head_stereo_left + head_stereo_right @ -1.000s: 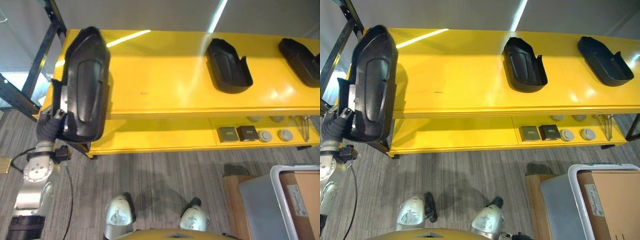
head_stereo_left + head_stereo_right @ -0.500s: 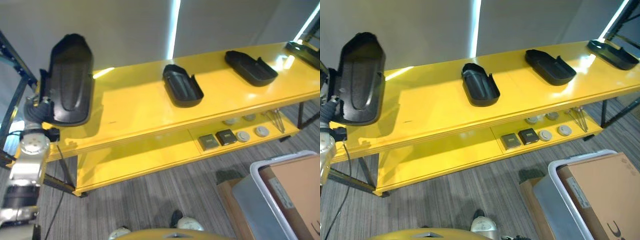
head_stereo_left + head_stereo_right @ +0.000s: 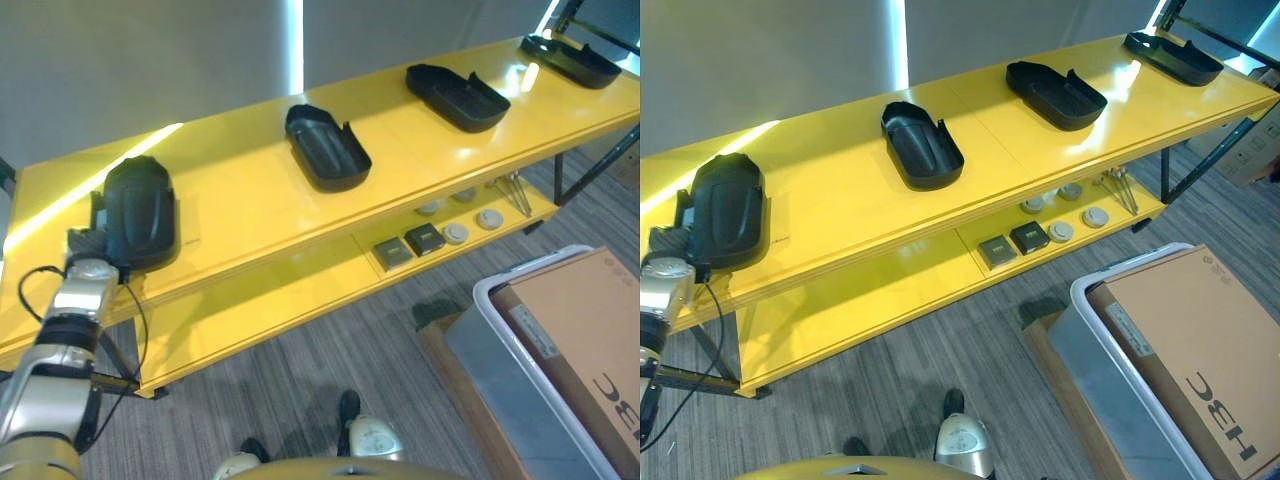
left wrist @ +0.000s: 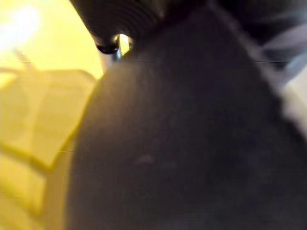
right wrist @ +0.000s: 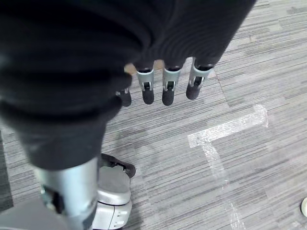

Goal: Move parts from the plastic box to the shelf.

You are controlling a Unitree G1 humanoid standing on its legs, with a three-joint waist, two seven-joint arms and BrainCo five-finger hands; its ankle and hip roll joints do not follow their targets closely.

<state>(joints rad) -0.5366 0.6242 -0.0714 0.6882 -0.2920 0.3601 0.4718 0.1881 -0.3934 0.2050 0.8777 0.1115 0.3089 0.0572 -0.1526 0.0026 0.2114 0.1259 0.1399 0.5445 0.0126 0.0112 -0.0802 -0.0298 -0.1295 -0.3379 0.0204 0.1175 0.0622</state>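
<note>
On the yellow shelf point(image 3: 250, 200), left hand point(image 3: 88, 243) meets a black part point(image 3: 140, 212).

Bright light from overhead falls unevenly. Glare streaks the glossy yellow shelf point(image 3: 250, 190) at its left end and far right corner. The black part point(image 4: 192, 143) in the left wrist view is blurred; the floor point(image 5: 240, 120) in the right wrist view shows crisp.

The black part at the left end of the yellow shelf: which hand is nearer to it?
Left. The left hand is right at the black part on the yellow shelf, at its near end. The right hand hangs open over the floor, away from it.
</note>
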